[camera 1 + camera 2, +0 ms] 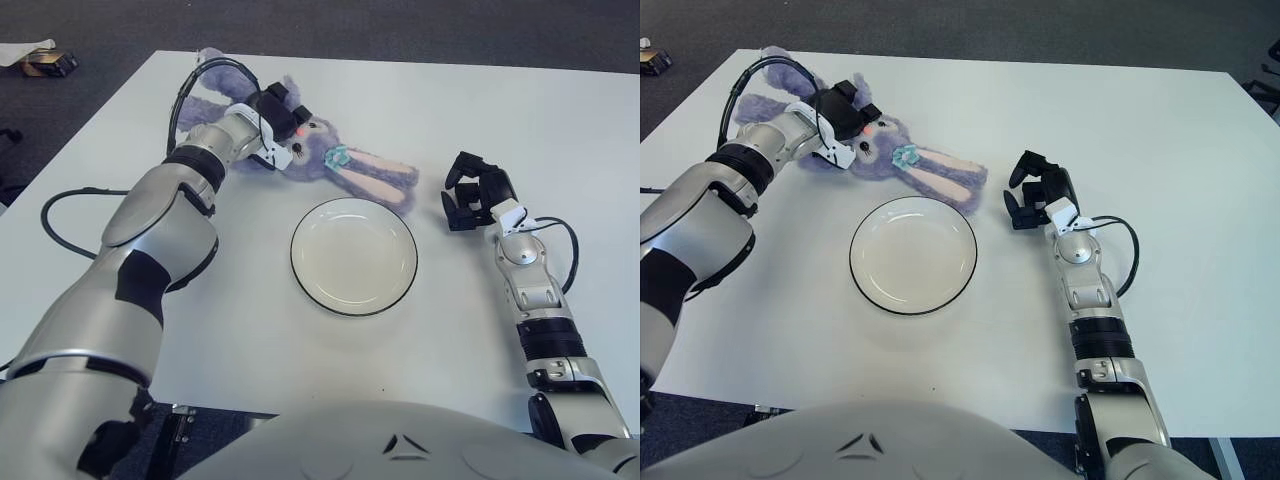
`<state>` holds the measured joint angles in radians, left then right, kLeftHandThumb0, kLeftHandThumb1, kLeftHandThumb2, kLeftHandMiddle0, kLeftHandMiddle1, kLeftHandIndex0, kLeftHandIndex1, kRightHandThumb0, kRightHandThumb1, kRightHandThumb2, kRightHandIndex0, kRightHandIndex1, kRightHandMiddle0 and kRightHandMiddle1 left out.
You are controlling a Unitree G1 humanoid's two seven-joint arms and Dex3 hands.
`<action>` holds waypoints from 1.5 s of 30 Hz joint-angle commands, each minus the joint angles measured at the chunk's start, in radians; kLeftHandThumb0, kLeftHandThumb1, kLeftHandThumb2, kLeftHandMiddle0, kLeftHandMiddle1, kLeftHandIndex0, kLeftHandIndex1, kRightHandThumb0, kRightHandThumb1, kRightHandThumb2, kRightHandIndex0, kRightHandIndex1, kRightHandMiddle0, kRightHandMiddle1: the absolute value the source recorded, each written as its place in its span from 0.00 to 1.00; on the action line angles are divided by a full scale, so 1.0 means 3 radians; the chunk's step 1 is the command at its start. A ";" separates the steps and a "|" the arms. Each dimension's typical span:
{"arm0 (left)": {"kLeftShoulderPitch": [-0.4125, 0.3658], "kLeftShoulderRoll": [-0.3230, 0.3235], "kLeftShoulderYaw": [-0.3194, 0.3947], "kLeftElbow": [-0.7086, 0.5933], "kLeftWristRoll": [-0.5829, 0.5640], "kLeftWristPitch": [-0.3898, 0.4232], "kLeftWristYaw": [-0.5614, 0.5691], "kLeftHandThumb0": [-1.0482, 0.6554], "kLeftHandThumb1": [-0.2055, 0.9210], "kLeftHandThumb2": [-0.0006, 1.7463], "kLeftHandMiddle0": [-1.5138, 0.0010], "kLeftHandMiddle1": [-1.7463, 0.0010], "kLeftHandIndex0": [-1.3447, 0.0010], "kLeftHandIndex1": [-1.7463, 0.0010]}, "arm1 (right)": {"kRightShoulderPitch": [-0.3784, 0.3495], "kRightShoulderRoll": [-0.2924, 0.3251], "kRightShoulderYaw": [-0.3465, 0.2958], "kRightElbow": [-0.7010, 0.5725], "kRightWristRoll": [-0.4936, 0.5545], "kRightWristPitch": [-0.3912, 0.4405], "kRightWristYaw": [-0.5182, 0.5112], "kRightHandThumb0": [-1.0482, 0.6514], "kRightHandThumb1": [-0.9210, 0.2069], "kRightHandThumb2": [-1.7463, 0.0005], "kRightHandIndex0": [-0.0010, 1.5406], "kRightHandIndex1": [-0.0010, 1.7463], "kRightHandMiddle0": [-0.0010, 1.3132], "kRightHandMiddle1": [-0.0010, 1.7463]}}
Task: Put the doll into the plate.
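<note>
A white table [560,110] stands over dark carpet. The purple plush rabbit [335,163] lies toward the far left corner, its long axis slanting down to the plate [354,256] at table centre. The left hand [279,118] is closing around its body; the right hand [472,192], curled and empty, shows right of the plate.

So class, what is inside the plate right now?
Nothing shows inside the plate; its whole white inside is bare. The plush bunny doll lies on the table beyond it, the left hand closing around its body.
</note>
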<state>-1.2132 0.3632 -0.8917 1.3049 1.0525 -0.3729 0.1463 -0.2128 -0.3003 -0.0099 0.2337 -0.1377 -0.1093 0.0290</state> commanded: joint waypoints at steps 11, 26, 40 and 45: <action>0.0372 0.0008 -0.0007 0.0094 -0.0049 -0.0044 0.0416 0.81 0.54 0.66 0.63 0.05 0.88 0.00 | 0.0195 -0.0037 0.0080 0.0166 -0.0091 0.0134 0.0069 0.31 0.63 0.17 0.86 1.00 0.54 1.00; 0.0469 0.0030 0.0244 0.0118 -0.0340 -0.0184 0.0455 0.62 0.21 0.90 0.41 0.12 0.55 0.00 | 0.0194 -0.0050 0.0091 0.0169 -0.0054 0.0141 0.0127 0.31 0.63 0.17 0.87 1.00 0.54 1.00; 0.0424 0.0057 0.0578 0.0051 -0.0723 -0.0205 -0.0093 0.62 0.14 0.96 0.39 0.09 0.50 0.00 | 0.0173 -0.0040 0.0069 0.0182 0.0037 0.0122 0.0242 0.31 0.60 0.19 0.85 1.00 0.52 1.00; 0.0415 0.0083 0.0682 0.0010 -0.0836 -0.0253 -0.0235 0.62 0.13 0.97 0.39 0.09 0.49 0.00 | 0.0170 -0.0037 0.0069 0.0181 0.0032 0.0126 0.0247 0.32 0.59 0.20 0.85 1.00 0.51 1.00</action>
<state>-1.1324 0.3791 -0.7004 1.2957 0.8224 -0.4274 0.1467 -0.2149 -0.3155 -0.0052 0.2394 -0.1276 -0.1147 0.0691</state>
